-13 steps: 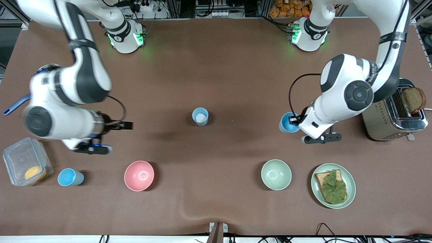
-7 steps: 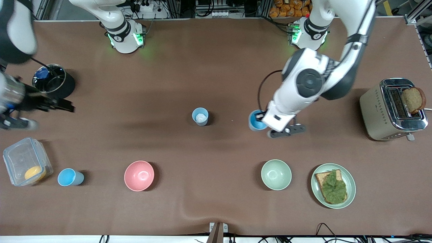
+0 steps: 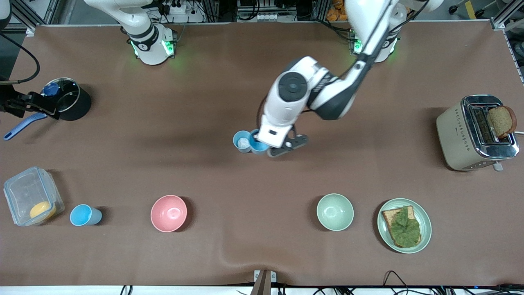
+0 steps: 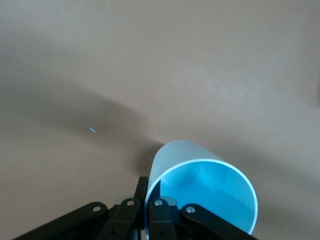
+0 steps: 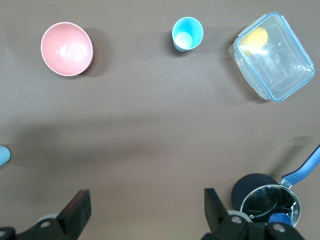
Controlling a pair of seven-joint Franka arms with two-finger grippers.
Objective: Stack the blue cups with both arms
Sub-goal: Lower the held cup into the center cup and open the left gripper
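A: Start at the edge nearest the front camera. What lies there?

B: A smooth brown desk (image 3: 254, 229) with a soft wrinkle in its cover. In a row along it: a clear plastic box (image 3: 32, 196) with a blue-rimmed lid and something yellow inside, a small tapered blue cup (image 3: 84, 215) standing upright just beside it, a round pink bowl (image 3: 168, 213), a pale green bowl (image 3: 335, 212), and a pale green plate (image 3: 404, 225) holding a slice of bread topped with a leafy green layer.

A: And the cups in the middle?

B: Farther from the camera, near the desk's centre, a grey-blue cup (image 3: 242, 141) with a pale inside stands upright. Touching its rim, or just beside it, is the brighter sky-blue cup (image 3: 258, 145), smooth plastic and tapered, held by the left claw (image 3: 267, 144). In the left wrist view the black fingers (image 4: 157, 212) are pinched shut on that cup's thin wall at the rim.

A: The right claw?

B: The right claw (image 5: 145, 207) hangs over the right arm's end of the desk with its jaws spread wide and nothing between them, above a black pot (image 3: 65, 99) with a glass lid and a blue handle.

A: Anything else?

B: A shiny metal toaster (image 3: 470, 135) at the left arm's end, a brown slice sticking out of its slot.
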